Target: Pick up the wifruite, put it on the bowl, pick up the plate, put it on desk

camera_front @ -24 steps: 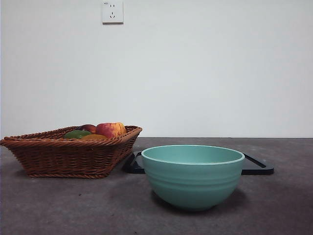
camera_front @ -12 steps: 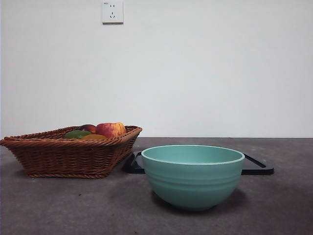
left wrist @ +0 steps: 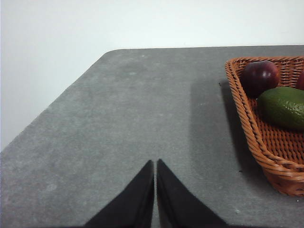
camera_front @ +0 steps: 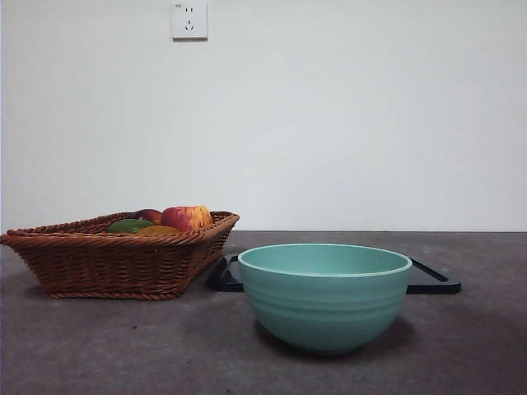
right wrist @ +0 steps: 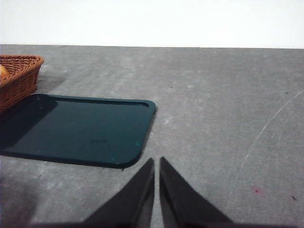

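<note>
Front view: the wide, matte, dark grey-brown bench (camera_front: 99, 346) runs level across to a white wall with a white socket plate (camera_front: 189, 20). Nearest stands the large round mint-teal ceramic bowl (camera_front: 324, 298), ridged around its outside, upright and holding nothing that I can see over its rim. Just behind it lies a flat dark rectangular tray (camera_front: 432, 278), its ends showing on either side of the bowl. To the side sits a brown woven wicker basket (camera_front: 115, 263), one corner close to the tray. Over the basket's rim I see a red-yellow apple (camera_front: 186, 218), a dark red fruit (camera_front: 148, 216) and a green fruit (camera_front: 130, 225). A small orange-brown rounded shape (camera_front: 158, 231) lies in front of the apple; I cannot tell whether that is the brown oval fruit. Neither of my arms shows here.

Left wrist view: my left gripper (left wrist: 155, 164) hangs over bare bench, jaws pressed together on nothing, well apart from the basket (left wrist: 256, 137), where the dark red fruit (left wrist: 260, 77) and green fruit (left wrist: 283, 107) lie.

Right wrist view: my right gripper (right wrist: 156, 161) is clenched and empty, near the corner of the dark tray (right wrist: 76, 130), which has nothing on it. The basket's corner (right wrist: 16, 78) is beside the tray.
</note>
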